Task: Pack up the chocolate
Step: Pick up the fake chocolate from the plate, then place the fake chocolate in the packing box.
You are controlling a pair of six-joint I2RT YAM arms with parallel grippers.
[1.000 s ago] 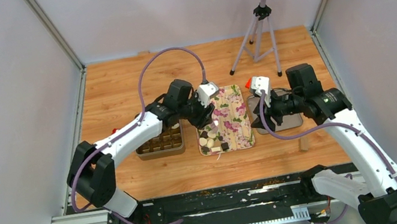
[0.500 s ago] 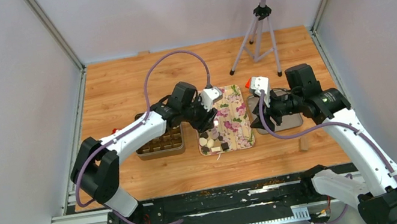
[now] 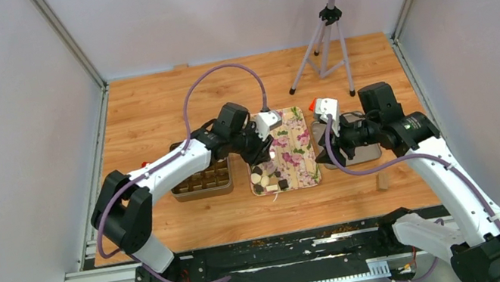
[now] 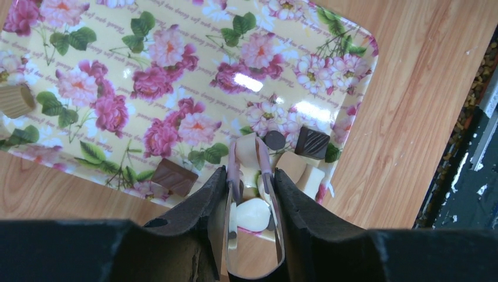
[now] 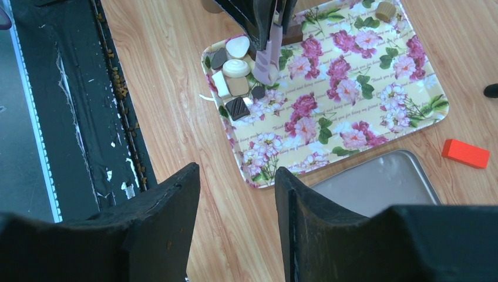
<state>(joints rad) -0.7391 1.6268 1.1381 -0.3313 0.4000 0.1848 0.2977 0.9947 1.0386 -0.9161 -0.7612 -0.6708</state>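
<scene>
The chocolate (image 5: 235, 76) is a small cluster of bite-sized pieces at one end of a floral tray (image 4: 194, 64). It sits at the lower middle of the left wrist view and the upper left of the right wrist view. The pieces lie close together, some touching:
- a dark square with a ridged top (image 5: 238, 107)
- a small dark round (image 5: 258, 91)
- a tan square (image 5: 238, 86)
- two cream rounded ones (image 5: 235, 67)
- a white oblong (image 5: 220, 84)
- a flat brown square (image 4: 174, 176), set a little apart towards the left edge of the cluster

The tray is pale yellow with pink roses and green leaves. Rows of fine cursive writing run across it, too small to read surely.

The left hand (image 4: 251, 182) is over this end of the tray. Its fingers press a pair of tongs (image 4: 232, 164) with mauve tips, and the tips stand on either side of a cream piece (image 4: 246, 154) in the cluster.

A lone tan cylinder (image 4: 14, 100) stands at the tray's far end, well apart from the rest.

In the top view, a metal box with grid compartments (image 3: 200, 180) sits on the wooden tabletop (image 3: 150, 112) left of the tray. A plain metal tray (image 5: 376, 182) lies just to the right, with a small red block (image 5: 465, 153) beside it.

The right hand (image 5: 235, 205) hangs over the tabletop near the floral tray's edge, its fingers spread with nothing between them.

A tripod (image 3: 326, 44) stands at the upper right of the tabletop.
</scene>
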